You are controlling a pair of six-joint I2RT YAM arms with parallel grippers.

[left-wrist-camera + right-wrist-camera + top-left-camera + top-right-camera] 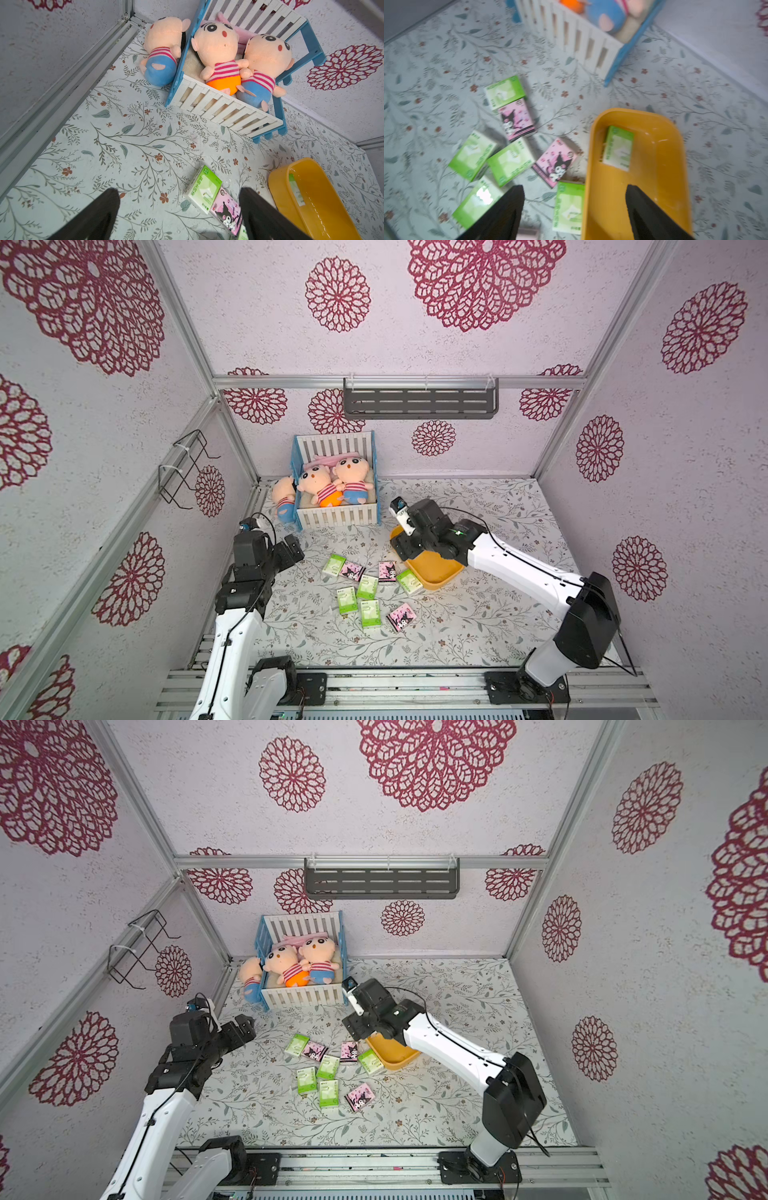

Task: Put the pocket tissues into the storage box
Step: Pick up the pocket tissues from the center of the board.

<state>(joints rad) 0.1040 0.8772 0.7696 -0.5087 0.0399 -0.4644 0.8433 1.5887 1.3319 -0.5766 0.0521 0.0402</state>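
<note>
1. Above the box's [633, 111] edge, the right claw [574, 187] hangs with its jaws wide apart and nothing between them. One green packet [618, 148] lies inside the box.
2. Eight packets [367, 587] lie on the mat [457, 614] beside the box, so the task looks barely begun. The step in hand is fetching the next one.
3. The nearest packet [409, 581] lies against the box wall, leaving little finger room on that side. A grip across its free sides looks safer.
4. The left claw [178, 190], open and empty, hovers at the cluster's other side. The crate [338, 516] stands clear behind.
</note>
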